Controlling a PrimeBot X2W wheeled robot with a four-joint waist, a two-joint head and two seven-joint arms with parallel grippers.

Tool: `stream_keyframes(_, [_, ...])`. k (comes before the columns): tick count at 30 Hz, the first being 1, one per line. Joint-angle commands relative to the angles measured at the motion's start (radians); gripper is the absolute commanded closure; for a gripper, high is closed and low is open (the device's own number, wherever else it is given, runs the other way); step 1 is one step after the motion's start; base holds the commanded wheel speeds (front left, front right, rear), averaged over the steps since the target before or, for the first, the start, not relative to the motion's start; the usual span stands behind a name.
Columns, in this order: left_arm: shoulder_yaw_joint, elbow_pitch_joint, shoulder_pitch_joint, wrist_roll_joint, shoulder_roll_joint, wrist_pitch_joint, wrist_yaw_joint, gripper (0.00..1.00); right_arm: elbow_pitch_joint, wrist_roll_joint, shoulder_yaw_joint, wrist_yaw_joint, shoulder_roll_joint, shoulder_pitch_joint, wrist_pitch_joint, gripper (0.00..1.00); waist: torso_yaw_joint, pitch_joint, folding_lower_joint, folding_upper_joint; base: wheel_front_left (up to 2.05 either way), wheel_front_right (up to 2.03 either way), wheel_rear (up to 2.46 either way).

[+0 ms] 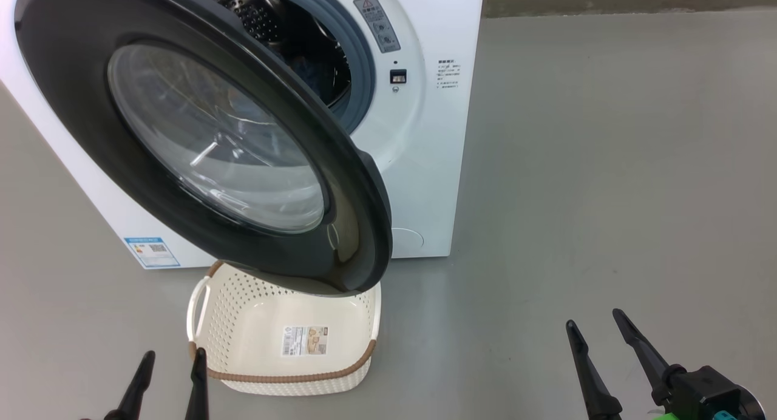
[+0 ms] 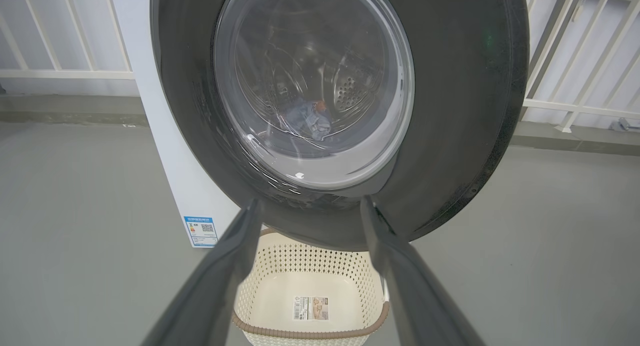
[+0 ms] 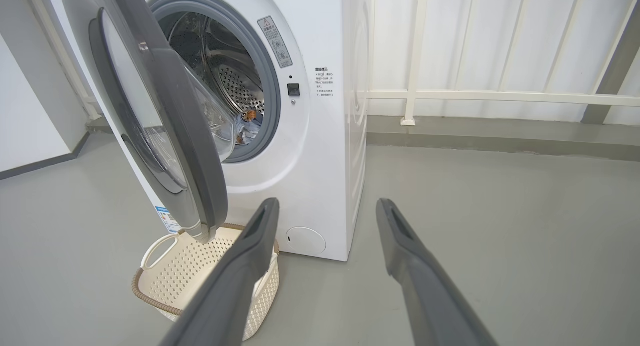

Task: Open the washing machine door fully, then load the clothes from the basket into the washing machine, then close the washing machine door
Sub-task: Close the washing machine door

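Both pairs of jaws stand spread and grasp nothing: the left gripper hovers just before the one basket, and the right gripper hangs over bare floor, well apart from it. The basket sits on the floor with its long side across the head view, label sticker facing up and far rim hidden under the washing machine door. That single door stands part-open, its glass bowl facing the drum. The clothes lie low inside the drum of the washing machine, a small blue-and-orange bunch, too far in to count.
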Motion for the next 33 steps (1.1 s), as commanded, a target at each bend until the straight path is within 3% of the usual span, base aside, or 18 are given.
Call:
stream_keyframes(1, [0.032, -0.018, -0.043, -0.003, 0.010, -0.011, 0.010, 0.00, -0.029, -0.002, 0.025, 0.006, -0.005, -0.021, 0.003, 0.00, 0.001, 0.001, 0.0000, 0.0000, 0.00, 0.00, 0.00])
stream_keyframes(2, [0.030, -0.017, -0.044, -0.004, 0.010, -0.011, 0.009, 0.00, -0.029, -0.001, 0.025, 0.006, -0.005, -0.022, 0.003, 0.03, 0.001, 0.003, 0.0000, 0.0000, 0.00, 0.00, 0.00])
stream_keyframes(4, [0.025, -0.015, -0.047, -0.002, 0.012, -0.013, 0.007, 0.00, -0.028, 0.008, 0.027, 0.006, -0.005, -0.023, 0.003, 1.00, 0.002, 0.005, 0.0000, 0.0000, 0.00, 0.00, 0.00])
stream_keyframes(20, [0.000, 0.000, -0.087, -0.007, 0.002, -0.038, -0.003, 0.00, 0.033, 0.039, 0.045, 0.006, -0.027, -0.075, 0.011, 1.00, 0.033, 0.029, 0.0000, 0.0000, 0.00, 0.00, 0.00])
stream_keyframes(33, [-0.045, 0.037, -0.163, 0.000, -0.026, -0.074, -0.017, 0.00, 0.349, 0.076, 0.070, 0.006, -0.078, -0.387, -0.063, 1.00, 0.144, 0.076, 0.0000, 0.0000, 0.00, 0.00, 0.00])
